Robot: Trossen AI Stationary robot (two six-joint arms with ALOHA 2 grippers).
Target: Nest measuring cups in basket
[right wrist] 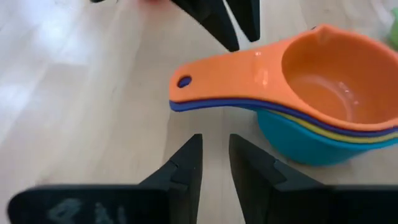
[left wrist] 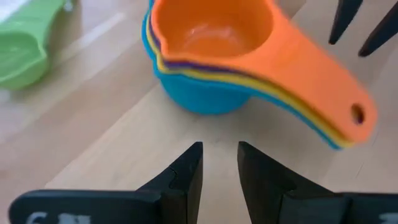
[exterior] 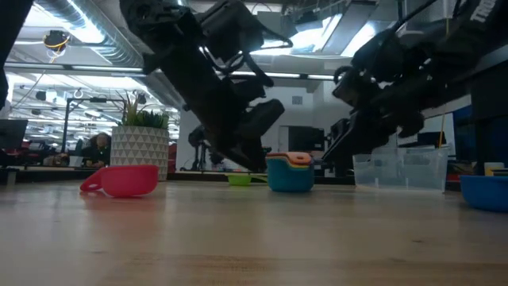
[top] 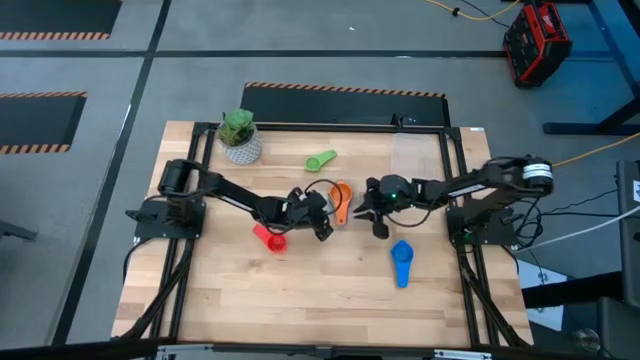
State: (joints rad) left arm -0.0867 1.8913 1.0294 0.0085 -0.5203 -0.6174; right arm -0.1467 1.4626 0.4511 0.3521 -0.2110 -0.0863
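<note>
Wooden table (top: 330,290): nested cup stack (top: 341,199), handles toward front edge.

The nested cups (top: 341,199) sit hemmed between both hands, left hand (top: 322,224) and right hand (top: 366,212); bare table (top: 330,285) lies nearer the front.

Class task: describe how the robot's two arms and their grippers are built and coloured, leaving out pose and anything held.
Both arms are dark, nearly black, jointed links on black frames at the table's sides. The left gripper and the right gripper each end in two flat, tapering black fingers. Pale lettering marks each wrist housing. The right arm carries a silver-ringed joint near its base, with thin cables trailing beside it.
</note>
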